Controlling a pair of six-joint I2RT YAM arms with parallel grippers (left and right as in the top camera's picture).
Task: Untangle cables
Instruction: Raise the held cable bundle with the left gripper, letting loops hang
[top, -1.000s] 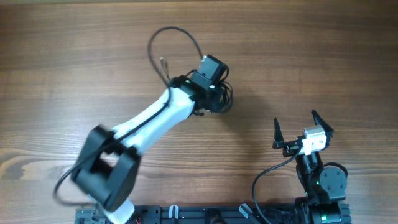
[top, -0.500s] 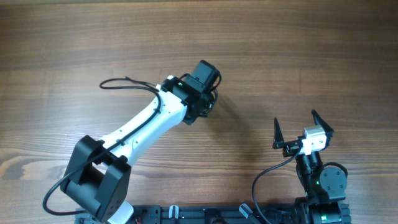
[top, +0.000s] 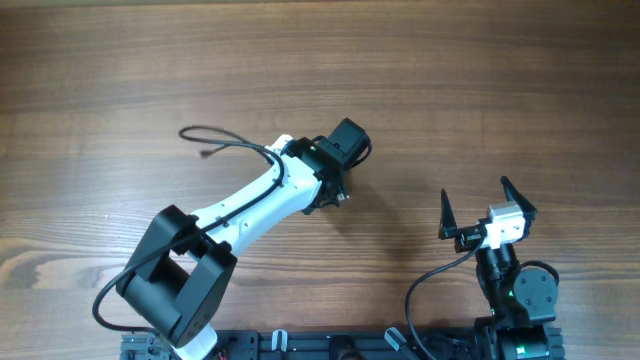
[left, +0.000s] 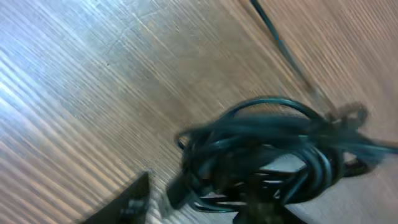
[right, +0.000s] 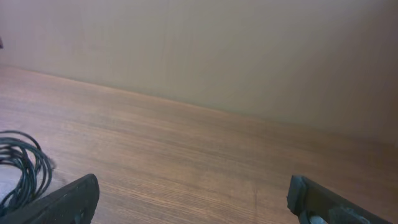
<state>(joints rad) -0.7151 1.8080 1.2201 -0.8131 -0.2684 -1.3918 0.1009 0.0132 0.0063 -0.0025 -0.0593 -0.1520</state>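
The cables are thin black cords. In the left wrist view they show as a blurred bunch lying on the wood. From above, most of the bunch hides under my left gripper. One loose strand arcs left across the table and ends in a small plug. One of the left fingers stands clear of the bunch with bare wood between them, so the jaws look apart around the cords. My right gripper waits wide open at the near right and holds nothing; its view catches the cables at the far left.
The wooden table shows in all views. The white left arm slants from its base at the near left up to the middle. The right arm's own thicker black cable curls beside its base.
The left gripper's jaws have opened over the bunch. The loose strand, earlier looped up behind the gripper, now lies out to the left. The right arm has not moved.
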